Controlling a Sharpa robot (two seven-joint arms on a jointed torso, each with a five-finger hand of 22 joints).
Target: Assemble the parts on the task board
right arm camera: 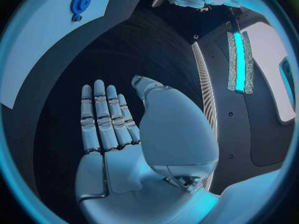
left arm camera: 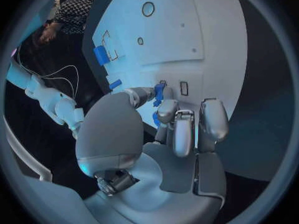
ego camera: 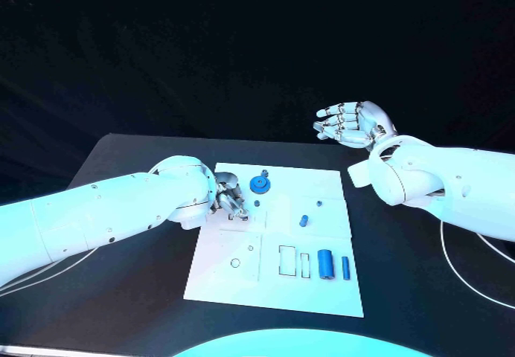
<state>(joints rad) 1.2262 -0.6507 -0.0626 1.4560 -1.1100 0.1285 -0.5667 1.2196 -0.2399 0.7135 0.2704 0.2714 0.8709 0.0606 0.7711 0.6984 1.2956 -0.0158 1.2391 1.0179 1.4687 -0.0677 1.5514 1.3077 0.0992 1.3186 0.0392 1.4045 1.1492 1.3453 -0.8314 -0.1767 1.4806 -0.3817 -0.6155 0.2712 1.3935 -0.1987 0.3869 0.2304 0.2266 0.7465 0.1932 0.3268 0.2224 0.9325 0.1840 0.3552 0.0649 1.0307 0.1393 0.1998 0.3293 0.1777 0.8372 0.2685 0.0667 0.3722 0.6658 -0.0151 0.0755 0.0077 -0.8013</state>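
Looking down at the black desk [ego camera: 129, 312], we see the white board [ego camera: 322, 290] lying flat at its middle, its long axis running away from the robot. On it: a blue gear [ego camera: 260, 183] near the far edge, a small blue peg [ego camera: 305, 220] at mid-board, and near the robot's edge a thick blue cylinder [ego camera: 326, 265] beside a slimmer blue pin [ego camera: 347, 268]. Cylinder and pin lie side by side, long axes parallel to the board's long side. Outlined rectangular slots and a small ring mark sit just left of them.

The left hand [ego camera: 228, 196] is at the board's left edge, beside the gear. In the left wrist view its fingers [left arm camera: 177, 129] curl down above the board, with small blue pieces [left arm camera: 159, 92] at the fingertips; we cannot tell whether it grips one, since the fingers hide the contact.

The right hand [ego camera: 351, 123] is raised beyond the desk's far right, well apart from the board, fingers extended and holding nothing.
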